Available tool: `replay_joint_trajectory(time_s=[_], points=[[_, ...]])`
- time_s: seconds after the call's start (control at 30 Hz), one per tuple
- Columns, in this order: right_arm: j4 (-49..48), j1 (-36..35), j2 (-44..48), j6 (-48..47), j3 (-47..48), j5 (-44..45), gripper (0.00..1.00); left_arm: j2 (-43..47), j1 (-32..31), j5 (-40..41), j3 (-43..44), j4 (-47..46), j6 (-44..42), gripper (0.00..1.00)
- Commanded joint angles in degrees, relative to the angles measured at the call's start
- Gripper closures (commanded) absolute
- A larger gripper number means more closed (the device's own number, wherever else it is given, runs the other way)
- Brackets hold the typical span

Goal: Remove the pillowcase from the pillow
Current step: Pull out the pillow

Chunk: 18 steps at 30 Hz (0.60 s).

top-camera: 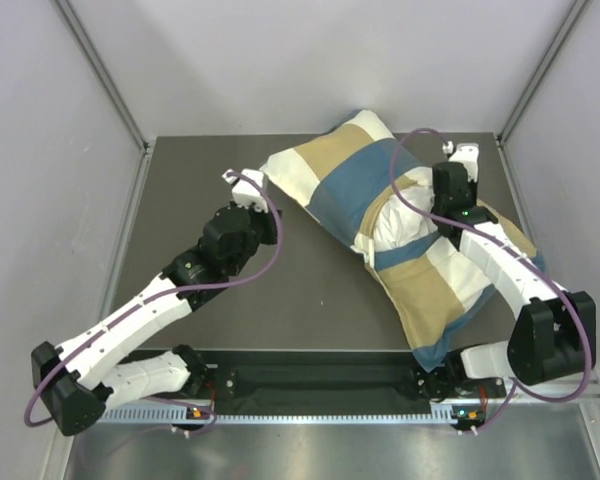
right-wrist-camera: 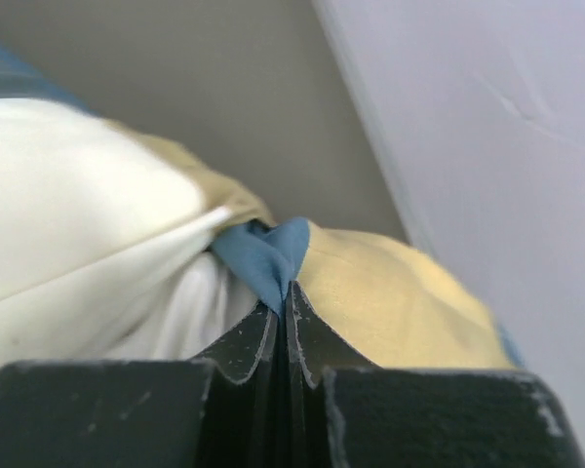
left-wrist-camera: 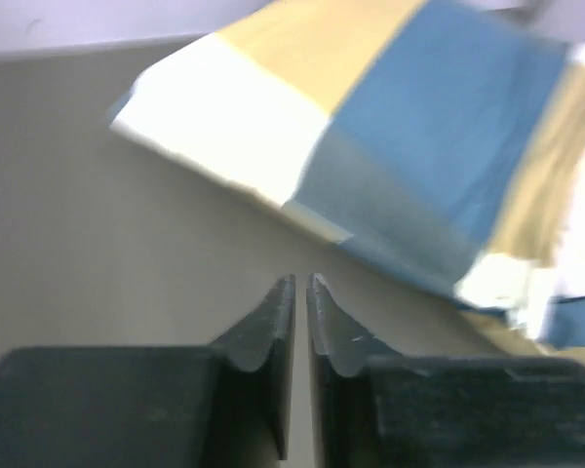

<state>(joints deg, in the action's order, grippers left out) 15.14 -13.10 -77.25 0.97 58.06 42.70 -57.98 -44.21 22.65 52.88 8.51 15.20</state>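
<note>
**Near edge, 6 o'clock.** Both arm bases sit on the rail. At 5 o'clock the near corner of the pillowcase (top-camera: pixel 432 300) comes almost to the counter (top-camera: pixel 280 300) edge, just beside the right base.

**Open room.** From 7 to 10 o'clock the counter is bare dark surface out to the left rim. The left arm crosses it diagonally.

**Left end effector (left-wrist-camera: pixel 301 285).** At about 10 o'clock, high over the counter. Its jaws are drawn to a thin slit with nothing between them. It is near the cream corner of the pillowcase but apart from it.

**Centre.** The pillow (top-camera: pixel 405 225) shows as a plain white bulge where the checked cover gapes. The cover is bent: one limb runs toward 11 o'clock, the other toward 5 o'clock.

**Right end effector (right-wrist-camera: pixel 288 292).** At about 2 o'clock, reaching over the pillow. Its jaws are pressed together at a fold of the blue edge (right-wrist-camera: pixel 268 255) of the pillowcase. White filling lies to its left, tan cloth to its right, and the side wall (right-wrist-camera: pixel 487 146) is close beyond.

**Far edge, 12 o'clock.** A tan and cream corner stands at the counter's back rim. Whether it overhangs cannot be told.
</note>
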Motion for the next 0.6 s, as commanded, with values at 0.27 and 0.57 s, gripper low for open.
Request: replay_joint_trajectory(time_s=[0.27,0.57], points=[[-13.9,-17.7,-4.0,15.0,-4.0,-23.2,1.0,-15.8,-11.0,-18.8,9.5,-24.4,-4.1,0.13],[-17.7,-20.2,2.0,19.9,-11.8,-25.4,1.0,-31.7,-11.0,-20.6,18.7,-25.9,-6.7,0.01]])
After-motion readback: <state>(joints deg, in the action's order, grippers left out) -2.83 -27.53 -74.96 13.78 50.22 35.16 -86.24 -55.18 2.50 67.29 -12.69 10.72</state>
